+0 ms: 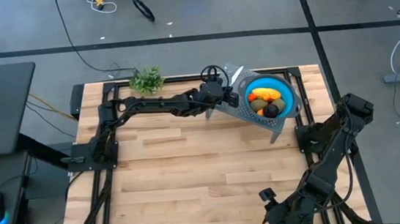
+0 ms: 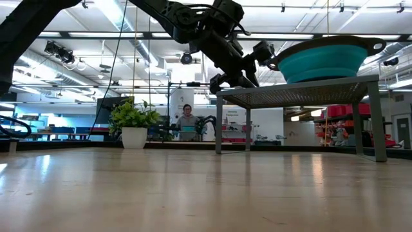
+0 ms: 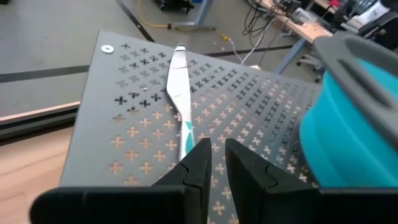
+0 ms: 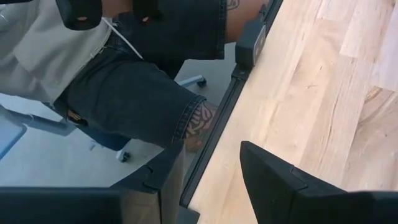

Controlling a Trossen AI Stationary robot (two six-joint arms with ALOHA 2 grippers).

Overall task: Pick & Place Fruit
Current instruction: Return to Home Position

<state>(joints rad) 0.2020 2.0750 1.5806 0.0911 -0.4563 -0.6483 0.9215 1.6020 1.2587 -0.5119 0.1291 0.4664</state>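
The fruit (image 1: 266, 100), orange, yellow, olive-green and dark purple pieces, lies in a teal bowl (image 1: 287, 87) on a raised perforated metal stand (image 3: 261, 106) at the table's far right. A slim silver knife (image 3: 179, 87) with a blue handle lies flat on the stand beside the bowl. My left gripper (image 3: 217, 163) hovers low over the stand at the knife's handle end. Its fingers are shut to a narrow slit with nothing in it. My right gripper (image 4: 211, 180) waits open at the table's near right edge (image 1: 279, 211). My left gripper slants down from the table's left over the knife's handle (image 3: 188, 142). The handle's near end runs under one finger (image 3: 198, 163) and is hidden by it. I cannot tell whether the finger touches the handle. The knife lies flat on the stand.
A leafy green sprig (image 1: 147, 80) stands at the table's far edge, left of the stand. The stand (image 2: 302, 93) rests on legs above the tabletop, with the bowl (image 2: 328, 61) on top. A person's leg (image 4: 143, 93) is just beyond the near edge by my right gripper.
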